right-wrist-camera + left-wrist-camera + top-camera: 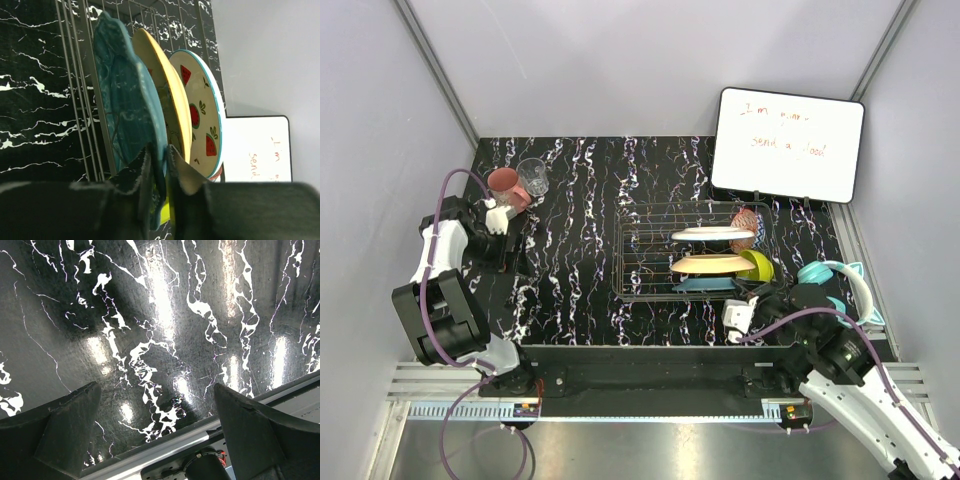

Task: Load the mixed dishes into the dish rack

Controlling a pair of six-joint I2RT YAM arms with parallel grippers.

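Observation:
The dish rack (650, 250) holds the watermelon plate (713, 234), peach plate (712, 264) and teal plate (703, 285) on edge. The lime-green bowl (761, 265) and red-white bowl (747, 220) sit at its right end. My right gripper (744, 300) is shut on the teal plate's rim; the right wrist view shows my right gripper (161, 162) pinching the teal plate (130, 110) in front of the peach plate (162, 90) and watermelon plate (200, 110). The pink mug (505, 186) and clear glass (533, 176) stand at the back left. My left gripper (500, 222) is just in front of the mug; in the left wrist view it (157, 410) is open over bare table.
A whiteboard (788, 144) with red writing stands behind the rack. Small teal curved objects (832, 275) lie right of the rack, beside my right arm. The table's metal front rail (165, 447) shows under the left gripper. Grey walls close in both sides.

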